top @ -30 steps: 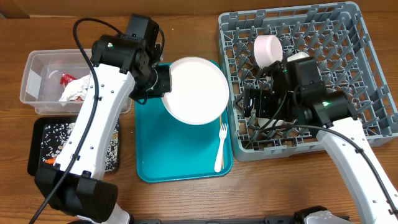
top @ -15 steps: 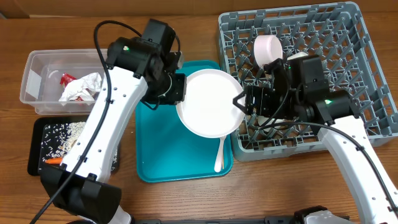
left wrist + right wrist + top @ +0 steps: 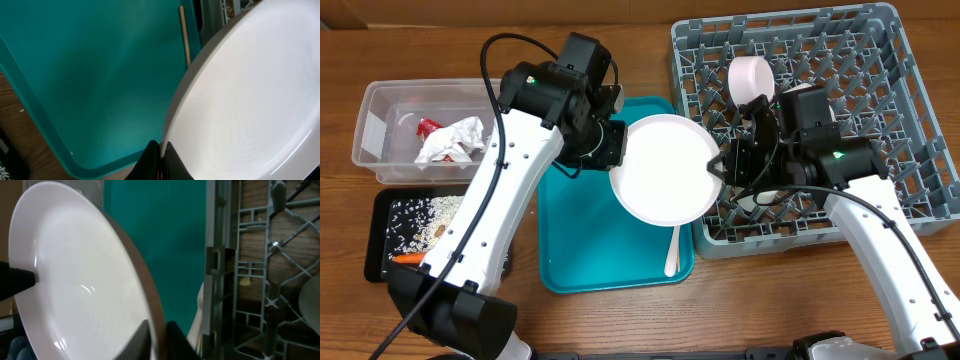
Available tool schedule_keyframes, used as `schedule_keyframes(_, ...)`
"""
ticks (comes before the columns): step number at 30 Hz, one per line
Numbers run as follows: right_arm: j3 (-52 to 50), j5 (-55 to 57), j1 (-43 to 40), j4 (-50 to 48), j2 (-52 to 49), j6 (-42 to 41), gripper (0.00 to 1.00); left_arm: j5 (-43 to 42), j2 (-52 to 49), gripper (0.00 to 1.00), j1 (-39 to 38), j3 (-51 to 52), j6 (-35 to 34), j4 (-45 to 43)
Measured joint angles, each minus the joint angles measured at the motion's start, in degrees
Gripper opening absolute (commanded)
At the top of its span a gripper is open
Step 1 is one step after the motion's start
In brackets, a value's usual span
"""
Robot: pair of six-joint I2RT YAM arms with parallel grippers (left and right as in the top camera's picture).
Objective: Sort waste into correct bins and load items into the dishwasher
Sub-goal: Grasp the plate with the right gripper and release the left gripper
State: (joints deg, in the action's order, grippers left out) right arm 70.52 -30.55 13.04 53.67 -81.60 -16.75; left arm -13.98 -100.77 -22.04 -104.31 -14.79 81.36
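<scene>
Since a second ago, the plate (image 3: 665, 170) was carried right to the rack (image 3: 880, 60) and the right pincer (image 3: 717, 169) was shut on its rim; the left pincer (image 3: 619, 150) was kept clamped opposite. A handover was judged underway, with the left grip to be released next. Below lay a teal tray (image 3: 580, 240) on the wooden desk (image 3: 620, 320).

We are looking at even, bright light from overhead, with only soft, faint shadows falling on the wooden table (image 3: 620, 320). In both wrist views the white plate (image 3: 250, 100) is washing out towards pure white, carrying thin curved glare streaks, and its nearest rim is going soft.
</scene>
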Motion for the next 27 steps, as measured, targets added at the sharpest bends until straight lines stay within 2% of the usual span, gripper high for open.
schedule_keyframes(7,0.0,0.61,-0.13,-0.07,0.0,0.33,0.04,0.0,0.0,0.05,-0.07,0.0,0.0,-0.15)
schedule_keyframes(8,0.0,0.72,-0.13,-0.13,0.0,0.33,0.04,0.0,0.0,0.08,-0.11,0.0,0.0,-0.15)
schedule_keyframes(9,0.0,0.81,-0.15,-0.17,0.0,0.33,0.04,0.0,0.0,0.14,-0.13,0.0,0.07,-0.15)
schedule_keyframes(11,0.0,0.74,-0.13,-0.98,-0.02,0.28,0.04,-0.44,0.0,0.48,-0.44,0.0,0.57,-0.22)
schedule_keyframes(13,0.0,0.76,-0.09,-2.19,-0.02,0.35,0.04,-0.76,0.0,0.65,-0.96,0.0,0.74,-0.2)
schedule_keyframes(18,0.0,0.68,-1.4,-4.85,-0.02,0.39,0.04,-0.39,0.0,0.68,-1.14,0.0,1.49,0.39)
schedule_keyframes(23,1.01,-0.9,-6.99,-5.46,0.26,3.78,0.04,-0.39,0.0,0.69,-0.22,-0.04,1.49,1.07)
schedule_keyframes(24,1.6,-0.98,-8.07,-5.16,0.61,4.61,0.04,-0.39,0.0,0.72,-0.22,-0.07,1.46,1.2)
schedule_keyframes(25,2.19,0.11,-9.35,-4.87,1.11,5.01,0.04,0.52,0.0,0.98,-0.22,-0.11,1.66,1.95)
schedule_keyframes(27,3.91,1.81,-13.97,-4.81,2.67,5.2,0.04,2.62,0.0,1.0,0.28,-0.11,1.75,3.5)
